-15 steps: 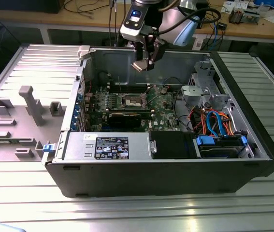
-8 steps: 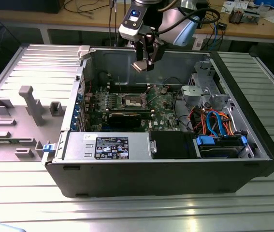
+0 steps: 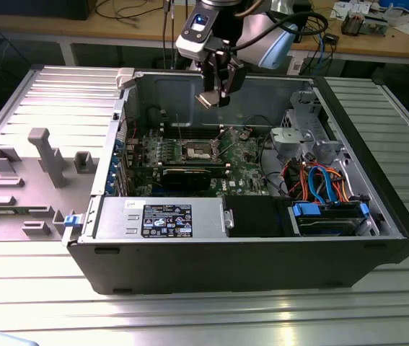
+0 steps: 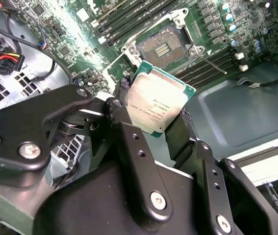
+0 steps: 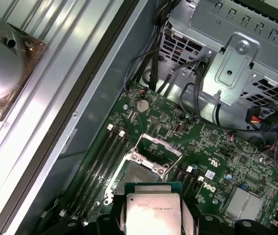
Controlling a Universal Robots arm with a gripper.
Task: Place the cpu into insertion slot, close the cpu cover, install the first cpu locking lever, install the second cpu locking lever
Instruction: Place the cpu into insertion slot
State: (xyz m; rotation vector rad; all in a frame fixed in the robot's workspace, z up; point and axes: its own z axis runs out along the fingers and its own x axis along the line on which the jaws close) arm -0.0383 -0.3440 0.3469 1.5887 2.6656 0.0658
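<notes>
My gripper (image 3: 215, 92) hangs over the open computer case, shut on the cpu (image 3: 209, 99), a flat silver-topped chip with a green rim. Both wrist views show the black fingers (image 4: 124, 117) clamping two opposite edges of the cpu (image 4: 157, 100) (image 5: 153, 210), which is held tilted in the air. Below it on the green board lies the insertion slot (image 3: 197, 150) (image 4: 161, 46) (image 5: 136, 172), its dark centre uncovered. The cpu cover (image 5: 148, 159) stands raised at the slot's edge nearest the drive cage. A thin metal lever (image 4: 211, 59) runs alongside the slot.
Long memory slots (image 5: 99, 166) flank the socket. A black graphics card (image 3: 190, 175) lies in front of it, with the power supply (image 3: 161, 218) nearer still. A metal drive cage (image 3: 301, 137) and coloured cables (image 3: 319, 184) fill the exterior view's right. A grey fixture (image 3: 45, 155) sits outside the case.
</notes>
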